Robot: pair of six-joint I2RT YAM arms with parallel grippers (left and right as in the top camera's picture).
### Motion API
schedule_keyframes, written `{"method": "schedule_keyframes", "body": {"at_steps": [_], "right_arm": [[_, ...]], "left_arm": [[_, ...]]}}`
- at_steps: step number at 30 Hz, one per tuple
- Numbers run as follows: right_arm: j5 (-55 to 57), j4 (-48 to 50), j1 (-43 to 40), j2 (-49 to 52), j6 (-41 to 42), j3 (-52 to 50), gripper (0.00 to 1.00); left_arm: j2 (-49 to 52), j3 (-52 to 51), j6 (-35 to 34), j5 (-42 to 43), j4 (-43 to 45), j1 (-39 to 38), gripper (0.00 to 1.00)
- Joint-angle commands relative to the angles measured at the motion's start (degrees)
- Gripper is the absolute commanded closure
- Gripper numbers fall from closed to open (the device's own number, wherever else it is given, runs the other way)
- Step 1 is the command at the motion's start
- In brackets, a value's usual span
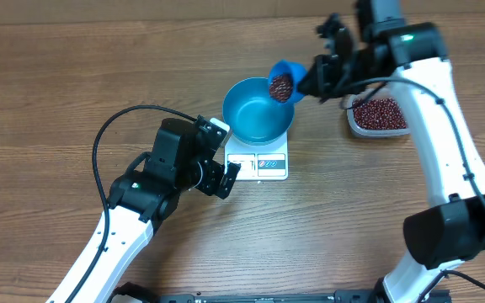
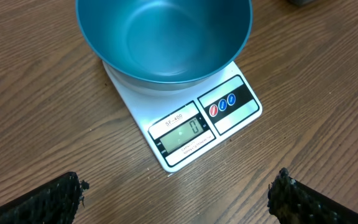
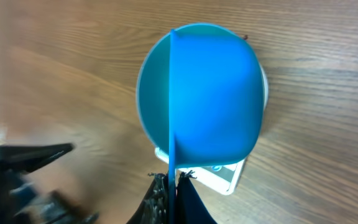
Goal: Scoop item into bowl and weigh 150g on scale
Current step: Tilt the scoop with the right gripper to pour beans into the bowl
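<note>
Note 1: Your left hand point(image 2: 178, 190) sat nearest the lens, its fingertips point(image 2: 55, 202) at the two lower corners of the left wrist view. They were spread wide, with nothing between them but bench point(image 2: 30, 112).

Note 2: Agreed. You had it pointed at the scale point(image 2: 188, 134), just short of its front edge. Where was the bowl point(image 2: 166, 43)?

Note 1: You had the bowl standing upright on the scale, overhanging the platform at the back. The display point(image 2: 180, 132) read 0.

Note 2: And your right hand point(image 1: 310, 82)?

Note 1: Closed tight on the handle of the blue scoop point(image 1: 283, 80). You held the scoop above the bowl's right rim, tipped toward the bowl, with beans point(image 1: 281, 87) loaded in it.

Note 2: From the right wrist view, the scoop's underside covered most of the bowl. Other beans?

Note 1: You had more in the clear tub point(image 1: 351, 124) on the bench, right of the scale and apart from it.
</note>
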Motion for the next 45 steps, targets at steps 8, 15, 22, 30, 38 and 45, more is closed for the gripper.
{"method": "schedule_keyframes", "body": {"at_steps": [8,15,22,30,38,45], "right_arm": [[33.11,3.06,14.03,-0.92,7.87,1.60,0.96],[43.67,4.22,20.70,-0.92,7.87,1.55,0.96],[52.59,4.37,25.40,-0.92,7.87,1.55,0.96],[57.81,4.39,27.74,-0.92,6.51,1.55,0.96],[49.16,4.42,27.67,-0.94,4.61,1.60,0.96],[46.10,3.48,25.46,-1.20,4.61,3.21,0.96]], "left_arm": [[0.33,-0.07,-0.72,-0.35,0.04,0.20,0.00],[0.33,-0.07,-0.72,-0.35,0.04,0.20,0.00],[0.33,-0.07,-0.72,-0.35,0.04,0.20,0.01],[0.33,-0.07,-0.72,-0.35,0.04,0.20,0.00],[0.33,-0.07,-0.72,-0.35,0.04,0.20,0.00],[0.33,-0.07,-0.72,-0.35,0.04,0.20,0.00]]}}
